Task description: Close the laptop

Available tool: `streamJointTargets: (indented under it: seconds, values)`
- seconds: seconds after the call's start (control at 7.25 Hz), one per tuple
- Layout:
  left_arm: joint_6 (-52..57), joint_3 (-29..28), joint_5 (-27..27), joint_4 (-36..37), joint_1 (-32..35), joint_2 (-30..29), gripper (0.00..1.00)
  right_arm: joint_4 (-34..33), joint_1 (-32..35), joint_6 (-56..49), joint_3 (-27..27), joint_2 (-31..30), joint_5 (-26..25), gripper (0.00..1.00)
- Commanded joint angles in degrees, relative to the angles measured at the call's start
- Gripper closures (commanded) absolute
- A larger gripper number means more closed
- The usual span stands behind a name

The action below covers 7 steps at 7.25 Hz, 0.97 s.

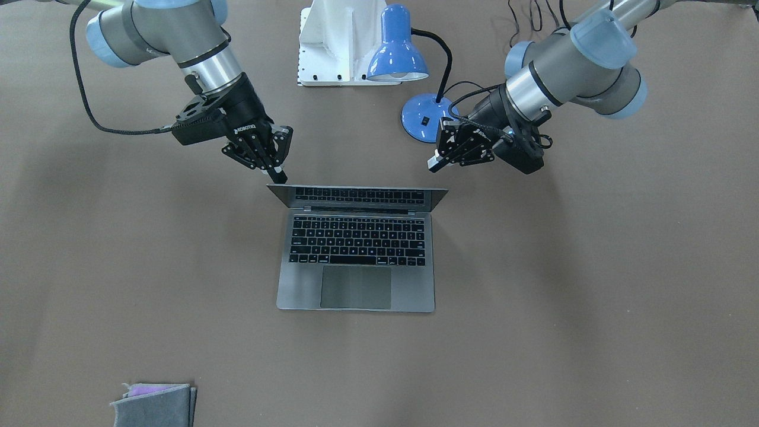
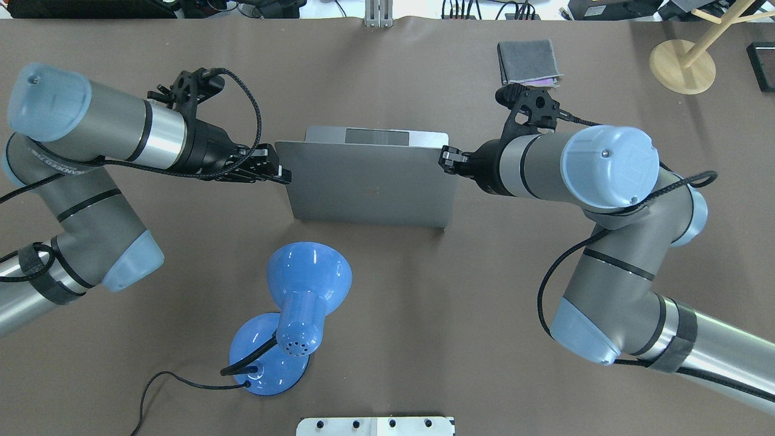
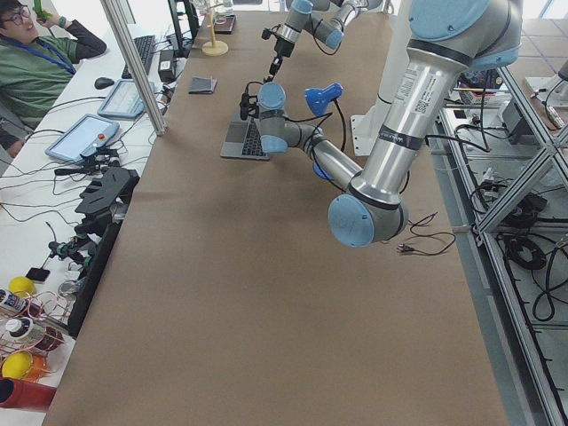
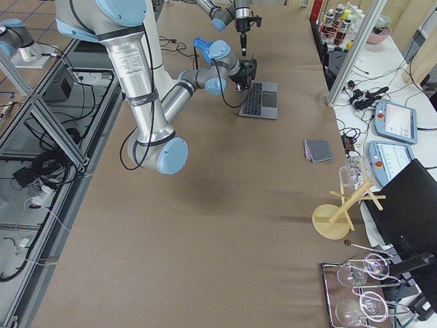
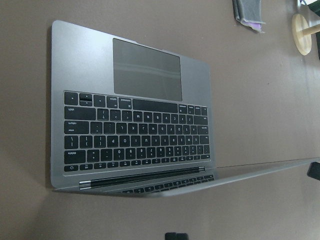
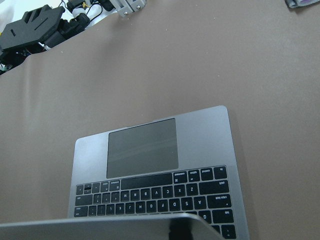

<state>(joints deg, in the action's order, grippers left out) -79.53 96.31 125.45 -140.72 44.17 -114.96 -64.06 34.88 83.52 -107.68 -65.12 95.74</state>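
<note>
The grey laptop (image 1: 356, 261) lies open in the middle of the table, keyboard and trackpad showing. Its lid (image 2: 369, 188) leans partway forward over the keys. My right gripper (image 1: 278, 175) is shut, its fingertips against the lid's top corner on its side; in the overhead view it (image 2: 446, 157) sits at the lid's right edge. My left gripper (image 1: 434, 163) is shut and sits just behind the opposite top corner, at the lid's left edge (image 2: 281, 176) in the overhead view. The left wrist view shows the keyboard (image 5: 135, 135) and the lid's edge. The right wrist view shows the trackpad (image 6: 144, 147).
A blue desk lamp (image 2: 303, 290) stands behind the laptop near the robot's white base (image 1: 332, 41), close to my left arm. A folded grey cloth (image 2: 528, 60) lies at the far edge. A wooden stand (image 2: 681, 66) is at the far right.
</note>
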Motion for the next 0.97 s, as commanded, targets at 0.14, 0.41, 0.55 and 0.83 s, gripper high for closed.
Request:
streamJointTargets:
  seconds: [0.14,0.41,0.55,0.83]
  values:
    - [0.60,-4.46,-3.53,0.09,0.13,-2.81,1.00,0.16,3.70,-1.52,6.76,3.68,1.82,1.00]
    - [1.92,-10.67,-6.25,0.18,0.13,-6.75,1.00,0.25,4.05,-2.48,10.72,5.78,1.91,1.00]
    - [3.84,-13.66,-8.27,0.09,0.13,-8.24,1.00,0.34,4.05,-2.57,13.43,7.19,1.91,1.00]
    - [4.91,-16.67,-11.09,0.09,0.13,-9.14,1.00,0.43,3.97,-3.10,16.53,8.17,1.91,1.00]
